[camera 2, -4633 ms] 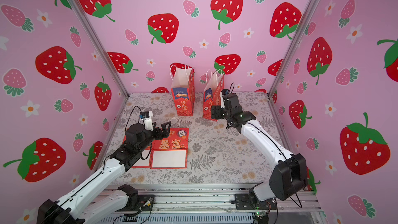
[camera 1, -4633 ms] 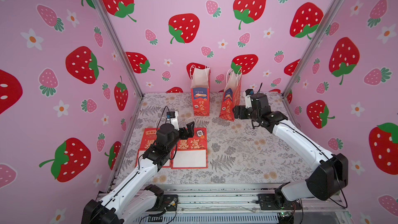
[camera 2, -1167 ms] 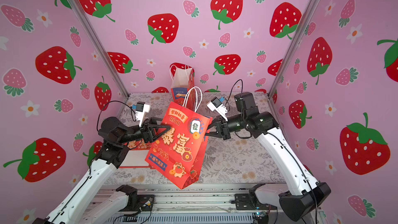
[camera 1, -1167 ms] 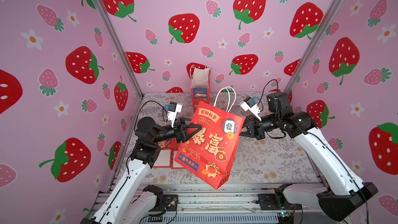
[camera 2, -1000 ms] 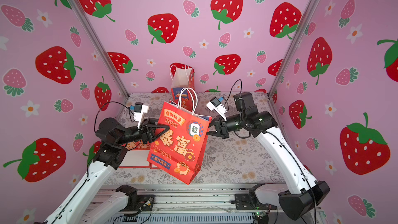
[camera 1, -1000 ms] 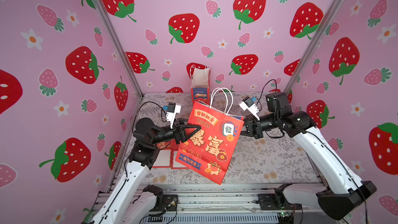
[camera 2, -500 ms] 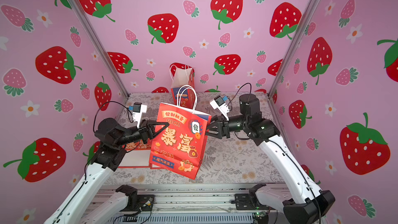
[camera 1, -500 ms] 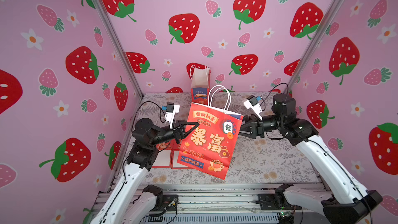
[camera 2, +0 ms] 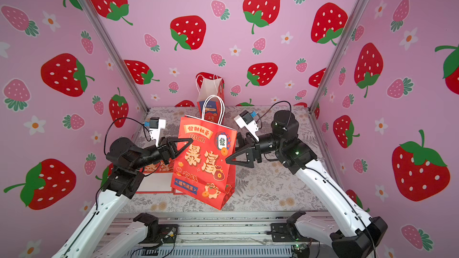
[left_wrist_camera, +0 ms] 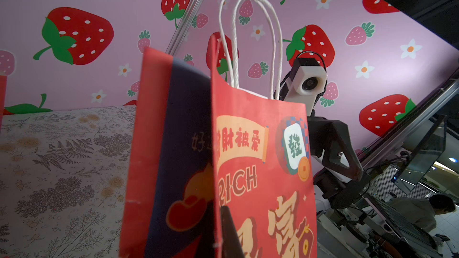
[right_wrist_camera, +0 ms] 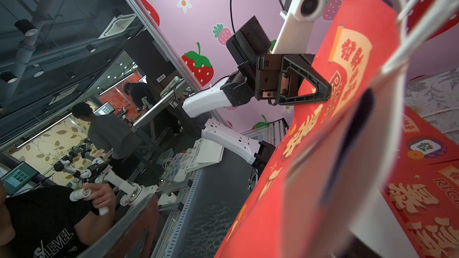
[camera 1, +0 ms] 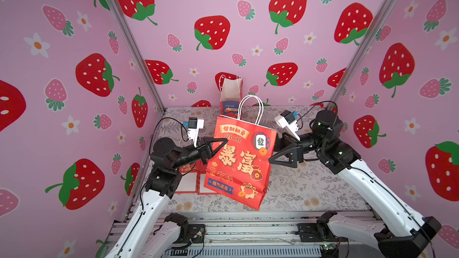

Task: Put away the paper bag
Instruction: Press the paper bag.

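The red paper bag point(camera 1: 241, 160) point(camera 2: 203, 162) with white handles hangs above the table, tilted slightly, its lower corner towards the front edge. My left gripper point(camera 1: 224, 141) point(camera 2: 190, 141) is shut on the bag's upper left edge. In the left wrist view one dark finger point(left_wrist_camera: 228, 232) lies on the printed face of the bag point(left_wrist_camera: 260, 182), whose navy side panel shows. My right gripper point(camera 1: 273, 151) point(camera 2: 232, 150) stands open at the bag's right edge, holding nothing. The right wrist view shows the bag point(right_wrist_camera: 310, 170) close and blurred, with the left gripper point(right_wrist_camera: 320, 90) clamped on it.
A second red-and-white bag point(camera 1: 231, 95) point(camera 2: 211, 93) stands upright at the back wall. Flat red bags point(camera 1: 191, 182) point(camera 2: 154, 182) lie on the floral table at the left, under the left arm. Pink strawberry walls close in three sides.
My left gripper closed on the bag's left edge. My right gripper opened and let go of the right edge. The bag swung more upright and sits a little farther back.
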### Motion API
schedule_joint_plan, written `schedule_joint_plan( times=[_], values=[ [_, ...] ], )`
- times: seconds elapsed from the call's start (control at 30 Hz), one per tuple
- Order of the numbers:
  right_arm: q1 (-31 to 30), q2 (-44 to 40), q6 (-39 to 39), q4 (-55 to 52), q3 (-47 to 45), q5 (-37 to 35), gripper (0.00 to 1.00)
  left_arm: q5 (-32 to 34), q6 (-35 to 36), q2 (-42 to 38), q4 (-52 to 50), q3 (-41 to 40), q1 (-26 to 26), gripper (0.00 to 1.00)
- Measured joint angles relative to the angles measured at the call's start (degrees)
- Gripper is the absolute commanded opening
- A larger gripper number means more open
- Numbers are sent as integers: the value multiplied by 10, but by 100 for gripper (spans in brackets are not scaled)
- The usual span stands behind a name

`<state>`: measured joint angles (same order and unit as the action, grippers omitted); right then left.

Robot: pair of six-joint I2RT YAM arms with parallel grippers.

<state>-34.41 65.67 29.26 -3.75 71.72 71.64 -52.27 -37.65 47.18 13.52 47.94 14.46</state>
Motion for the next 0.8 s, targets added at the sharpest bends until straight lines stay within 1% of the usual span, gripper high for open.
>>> schedule_joint_plan(
  times=[0.1,0.27,0.37,0.4,0.43,0.47,0.63,0.8],
  values=[
    [-9,16,9,3,12,-45,77,9,-1,-4,0,0,0,0],
    [-19,34,27,8,14,-147,60,29,3,-26,-7,0,-3,0],
    [-24,41,43,17,14,-192,53,41,5,-42,-14,0,-4,0],
    [-27,41,47,22,14,-202,53,44,6,-45,-16,0,-4,0],
    [-31,42,50,28,13,-214,48,48,8,-49,-16,0,-4,0],
    [-36,42,56,35,12,-226,46,52,10,-53,-18,0,-5,0],
    [-49,37,70,76,-4,-264,38,61,14,-61,-19,0,-6,0],
    [-52,32,90,115,-23,-285,36,63,14,-62,-19,0,-6,0]
  ],
)
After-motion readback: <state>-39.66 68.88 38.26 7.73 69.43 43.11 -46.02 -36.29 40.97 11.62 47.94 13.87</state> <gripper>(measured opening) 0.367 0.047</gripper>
